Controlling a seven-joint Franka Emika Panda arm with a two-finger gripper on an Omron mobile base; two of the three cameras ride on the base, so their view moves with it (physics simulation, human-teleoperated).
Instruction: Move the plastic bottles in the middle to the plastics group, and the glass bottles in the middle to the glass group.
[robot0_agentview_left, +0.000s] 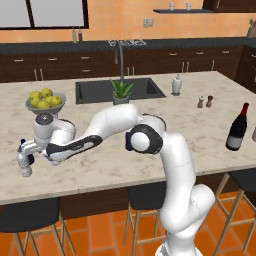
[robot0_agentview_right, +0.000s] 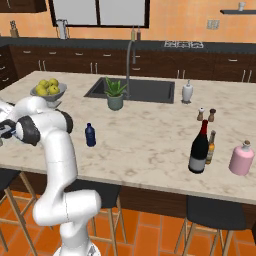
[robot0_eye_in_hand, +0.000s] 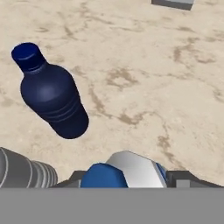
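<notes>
1. Far left of the left base view: the arm reaches out low over the marble surface (robot0_agentview_left: 110, 170), with the hand near the surface's left front edge.
2. Hand view, bottom left: the greyish clear bottle (robot0_eye_in_hand: 24, 173) of the plastics group, only partly in frame.
3. Hand view, upper left: the squat dark blue bottle (robot0_eye_in_hand: 51, 98) of the same group stands on the surface, just beyond the greyish one. The two look close together, but I cannot tell if they touch.
4. Hand view, bottom centre: the fingers (robot0_eye_in_hand: 186, 178) pinch another bottle (robot0_eye_in_hand: 131, 171). Its blue cap and blue-white label sit between the dark tips.
5. Left base view, upper left: a bowl of yellow fruit (robot0_agentview_left: 45, 102) sits behind the hand.
6. Right base view, left of centre: the slim dark blue bottle (robot0_agentview_right: 90, 135) stands upright and alone in the middle of the surface, well apart from the other bottles.
7. Centre: a potted plant (robot0_agentview_right: 115, 95) stands at the front edge of the sink (robot0_agentview_right: 150, 92).
8. Right of centre: a white dispenser (robot0_agentview_right: 187, 92) stands by the sink, with the shakers (robot0_agentview_right: 206, 114) nearer the right.
9. Right base view, right: the wine bottle (robot0_agentview_right: 199, 147) stands upright near the front edge.
10. Just behind the wine bottle's right side, the amber bottle (robot0_agentview_right: 212, 146) is partly hidden. I cannot tell if they touch.
11. Far right: a pink bottle (robot0_agentview_right: 242, 158) stands near the amber one.
</notes>
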